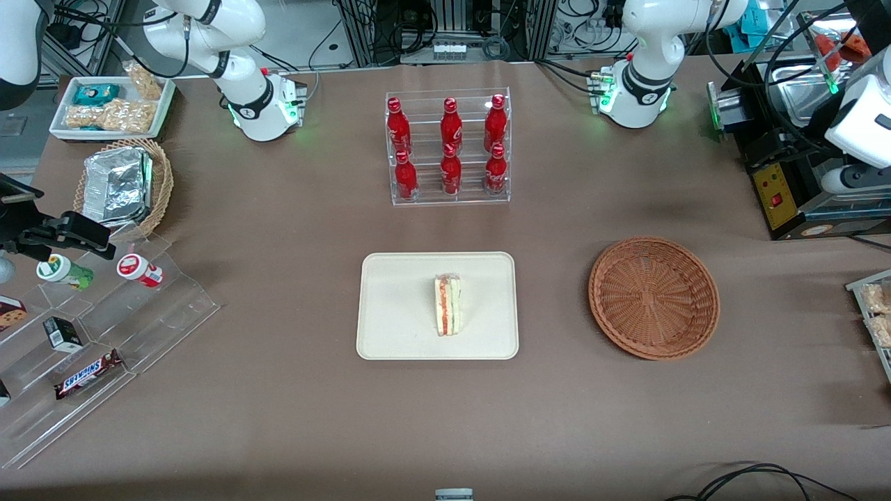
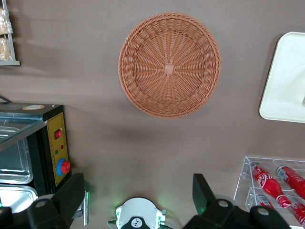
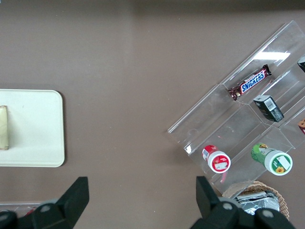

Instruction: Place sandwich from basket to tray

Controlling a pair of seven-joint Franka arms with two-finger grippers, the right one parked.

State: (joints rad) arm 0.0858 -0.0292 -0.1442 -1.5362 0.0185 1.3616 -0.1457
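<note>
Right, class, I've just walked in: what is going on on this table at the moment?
The sandwich lies on the cream tray, and the round reddish-brown basket beside it holds nothing. The working arm's hand is open, holds nothing and is raised above the table near the arm's own base. The hand is still moving.

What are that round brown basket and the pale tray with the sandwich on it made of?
The basket looks like woven wicker, reddish-brown, with strands radiating from its centre. The tray appears to be matte cream plastic or moulded fibre; its smooth, dull surface leaves that open. The sandwich on it shows white bread with orange-red and green layers. The gripper hangs open, high above the table, holding nothing.
</note>
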